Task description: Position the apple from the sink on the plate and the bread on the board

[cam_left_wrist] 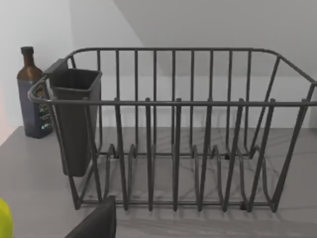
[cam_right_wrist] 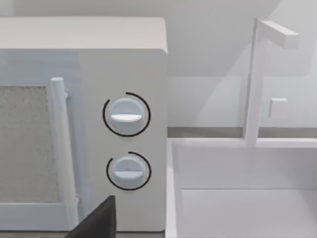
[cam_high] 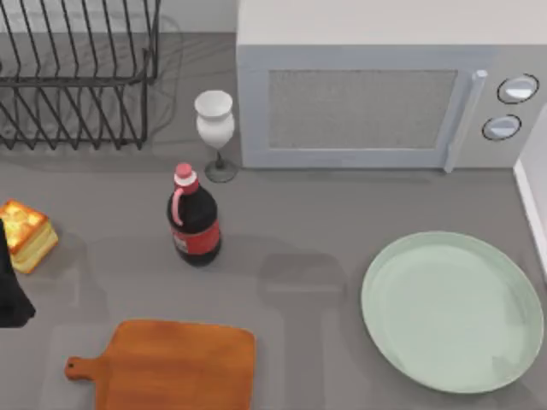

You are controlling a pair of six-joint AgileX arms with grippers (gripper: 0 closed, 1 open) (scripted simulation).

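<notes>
At table's left edge, bread (cam_high: pixel 27 232) partly hidden by left arm (cam_high: pixel 10 290)

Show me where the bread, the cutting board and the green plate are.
bread (cam_high: pixel 26 232), top view, on its toasted golden top.
board (cam_high: pixel 179 363), top view, on the flat wooden face.
plate (cam_high: pixel 453 312), top view, on the bare pale green middle.

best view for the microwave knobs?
Right wrist view: both knobs face the camera, large, on the microwave front. Top view shows them small and slanted near its right edge. Left wrist view faces the dish rack.
</notes>
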